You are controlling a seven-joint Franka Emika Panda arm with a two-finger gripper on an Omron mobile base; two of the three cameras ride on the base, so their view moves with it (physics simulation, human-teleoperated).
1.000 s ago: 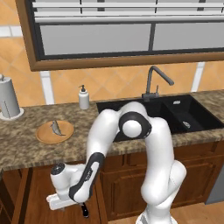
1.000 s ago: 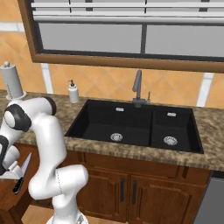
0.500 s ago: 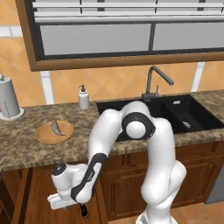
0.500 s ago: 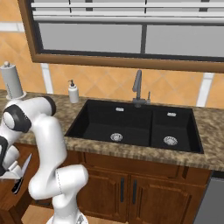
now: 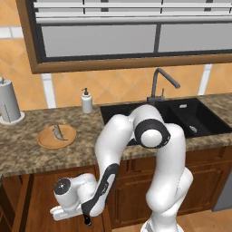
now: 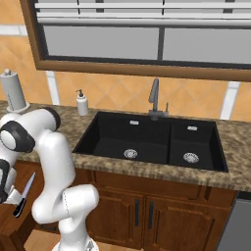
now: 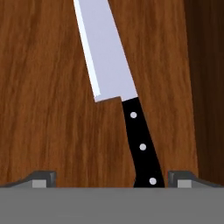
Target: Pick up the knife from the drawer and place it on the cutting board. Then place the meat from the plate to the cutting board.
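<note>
0 of 2 placements done. Knife (image 7: 117, 87) flat on drawer (image 7: 48, 109) bottom, handle between wide-open gripper (image 7: 111, 178) tips, apparently not yet gripped. Meat (image 5: 58, 132) on plate (image 5: 45, 141), up on counter above drawer.

A home kitchen: speckled stone counter (image 5: 31, 156), black double sink (image 6: 152, 139) under a tall tap (image 6: 154, 98), soap bottle (image 5: 86, 101), paper towel roll (image 5: 9, 104), wooden cabinets (image 6: 147, 213), orange tiled wall.
</note>
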